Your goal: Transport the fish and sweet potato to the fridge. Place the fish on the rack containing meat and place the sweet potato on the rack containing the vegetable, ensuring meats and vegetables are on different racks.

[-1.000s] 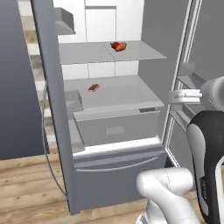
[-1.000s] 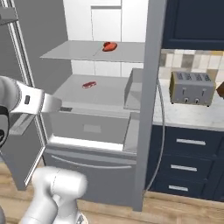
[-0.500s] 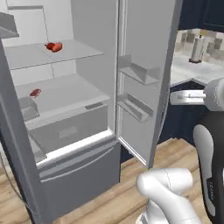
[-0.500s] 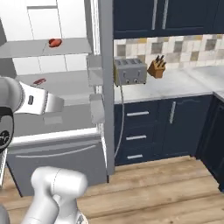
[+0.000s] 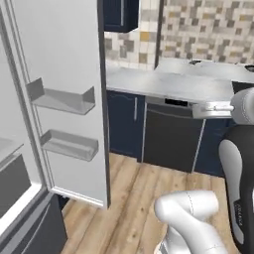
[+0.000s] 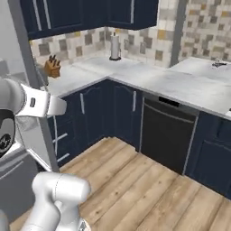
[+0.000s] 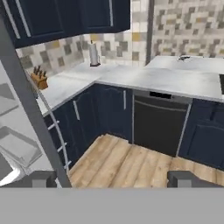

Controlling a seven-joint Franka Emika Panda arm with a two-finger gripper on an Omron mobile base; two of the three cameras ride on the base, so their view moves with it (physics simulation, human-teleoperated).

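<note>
Grey-silver and standing wide open, the fridge (image 5: 54,99) is showing its white door with two empty bins at the left of the left base view. The pincer (image 7: 112,180) is hanging spread, with nothing between its fingertips, and is facing the dark blue cabinets and the pale table (image 7: 144,78) along the tiled wall. The sweet potato and the fish are not appearing anywhere on this stretch of table, so their place cannot be told. Judging by its kind, the tuber is likely firm, fairly light and a little rounded, so gripping across its thick middle seems safest; the fish is probably softer and slicker, wanting a hold around its body. No brand, label or writing is legible anywhere.
</note>
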